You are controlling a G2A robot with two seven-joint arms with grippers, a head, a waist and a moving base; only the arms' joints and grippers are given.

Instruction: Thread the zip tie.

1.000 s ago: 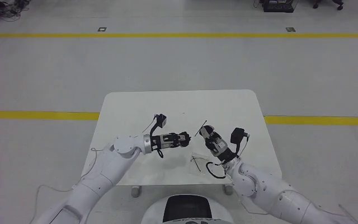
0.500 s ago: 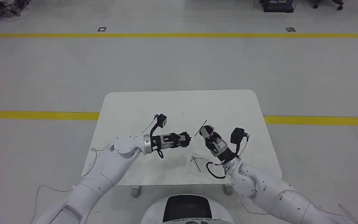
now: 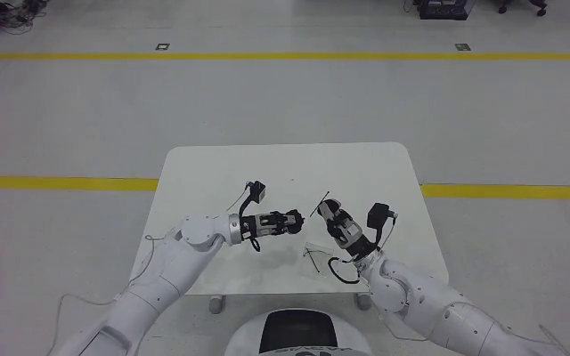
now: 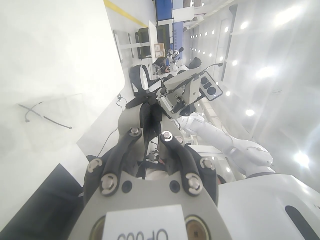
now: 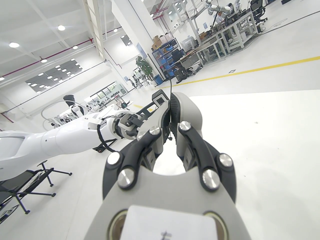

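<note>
Grippers, count: two, both held above the table [image 3: 356, 165] in its front half, with their tips facing each other and just beside one another.
Right gripper [image 5: 170, 106]: the fingers were pressed together on one thin black zip tie [image 5: 170, 86].
Left gripper [image 4: 149, 101]: the fingers were brought together; whether anything sat between them, I could not tell.
Zip tie in the grip, count: one. It was clamped between the right fingertips, and its thin free end stood out past them, pointing up and away from the robot. In the right wrist view the strip passed just beside the tip of the left gripper; whether they touched, I could not tell.
Loose zip ties [image 4: 31, 112], count: two as far as I could count, both black and thin. They lay crossed over each other on the table, nearer to the robot than the grippers, between the two arms and apart from both.
Table, count: one, white, with rounded corners.
</note>
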